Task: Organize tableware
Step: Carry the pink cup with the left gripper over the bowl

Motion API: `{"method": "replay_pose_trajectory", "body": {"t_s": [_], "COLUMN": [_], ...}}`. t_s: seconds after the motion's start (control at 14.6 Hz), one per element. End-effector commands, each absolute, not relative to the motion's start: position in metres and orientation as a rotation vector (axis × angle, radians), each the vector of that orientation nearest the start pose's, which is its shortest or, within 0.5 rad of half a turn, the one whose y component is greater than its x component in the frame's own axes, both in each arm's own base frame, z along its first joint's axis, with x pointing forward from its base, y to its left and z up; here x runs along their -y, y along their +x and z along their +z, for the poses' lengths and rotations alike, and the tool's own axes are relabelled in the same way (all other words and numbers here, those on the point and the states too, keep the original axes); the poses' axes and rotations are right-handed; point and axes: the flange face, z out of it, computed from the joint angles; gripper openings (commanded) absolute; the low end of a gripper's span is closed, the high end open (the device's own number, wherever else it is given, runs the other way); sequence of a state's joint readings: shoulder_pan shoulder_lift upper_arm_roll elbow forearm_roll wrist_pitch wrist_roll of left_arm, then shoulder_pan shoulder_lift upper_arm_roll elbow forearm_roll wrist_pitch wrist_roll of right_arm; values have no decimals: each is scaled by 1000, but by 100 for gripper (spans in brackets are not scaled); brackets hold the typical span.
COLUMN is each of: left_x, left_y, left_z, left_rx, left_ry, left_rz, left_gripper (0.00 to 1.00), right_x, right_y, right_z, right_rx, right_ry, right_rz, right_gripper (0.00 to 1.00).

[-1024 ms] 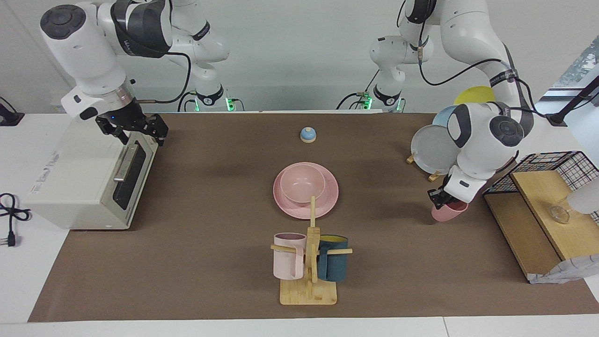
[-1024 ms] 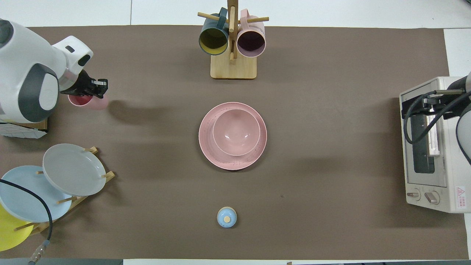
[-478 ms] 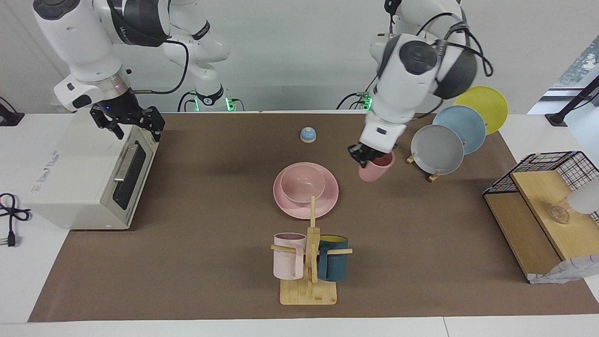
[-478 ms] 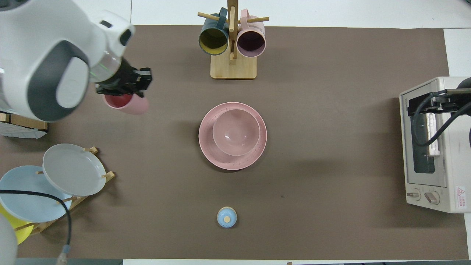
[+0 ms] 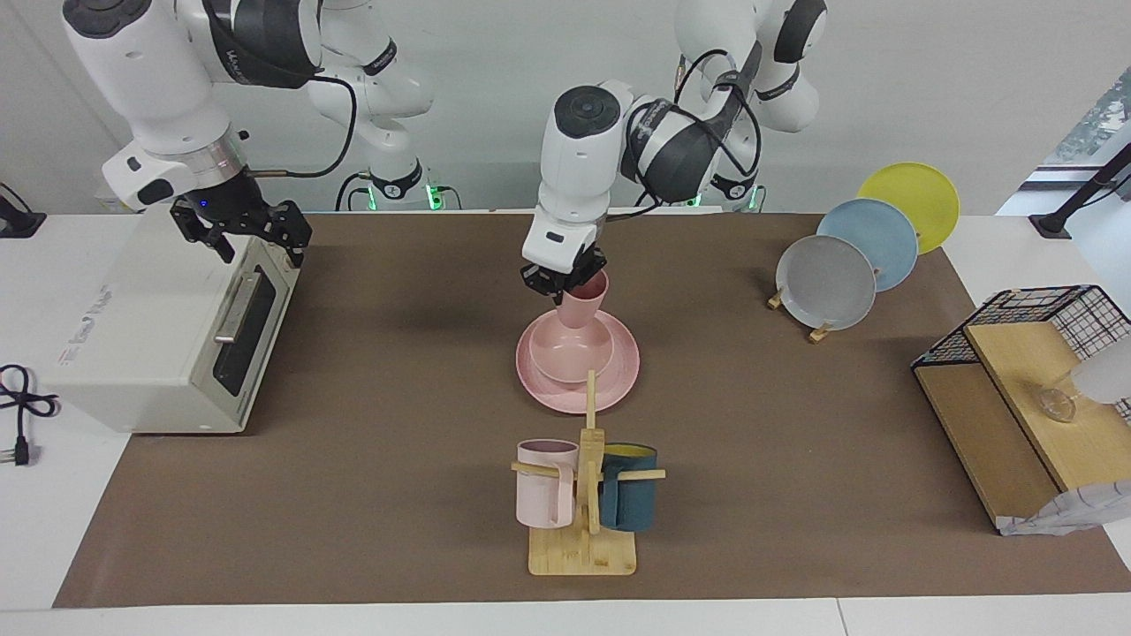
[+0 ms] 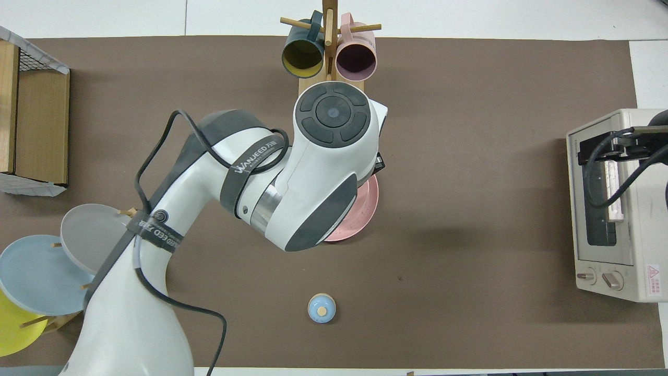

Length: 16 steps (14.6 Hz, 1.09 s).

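Facing view: left gripper (image 5: 564, 281), jaws clamped on the salmon cup (image 5: 580, 302), is holding it over the bowl (image 5: 572, 353) on the plate (image 5: 618, 371) mid-bench; lowering it upright and centred looks wise, while right gripper (image 5: 247, 237) is waiting, jaws apart, over the toaster oven (image 5: 150, 336).
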<state>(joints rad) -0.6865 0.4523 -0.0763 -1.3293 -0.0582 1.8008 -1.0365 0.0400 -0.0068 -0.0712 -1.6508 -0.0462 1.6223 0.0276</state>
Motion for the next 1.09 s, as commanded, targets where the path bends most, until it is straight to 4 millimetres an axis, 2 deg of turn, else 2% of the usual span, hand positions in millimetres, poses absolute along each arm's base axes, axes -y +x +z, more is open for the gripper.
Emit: {"method": "replay_pose_trajectory", "body": {"t_s": [0.0,0.2,0.61,0.96,1.02], "left_x": [481,484,479,478,477], "left_y": [512,515,516,516,515], "left_z": [454,439,397,392,389], "left_rx": [499,519,522,518,511], "left_ry": [-3158,-3154,-3146,-3152,-3149], "left_rz": [66,69,28,19,21], "left_gripper": [0,0,0,0,16], "right_x": [24,24,24,24,24], "right_y": [550,550,550,550,550], "right_z": [596,597,597,597,597], "right_rx": [-63,-63,-63,-63,-63], "right_ry": [-3162,-3162,-3164,-3162,-3162], "right_rz": [39,37,37,37,37], "right_gripper": [100,100,100,100,100]}}
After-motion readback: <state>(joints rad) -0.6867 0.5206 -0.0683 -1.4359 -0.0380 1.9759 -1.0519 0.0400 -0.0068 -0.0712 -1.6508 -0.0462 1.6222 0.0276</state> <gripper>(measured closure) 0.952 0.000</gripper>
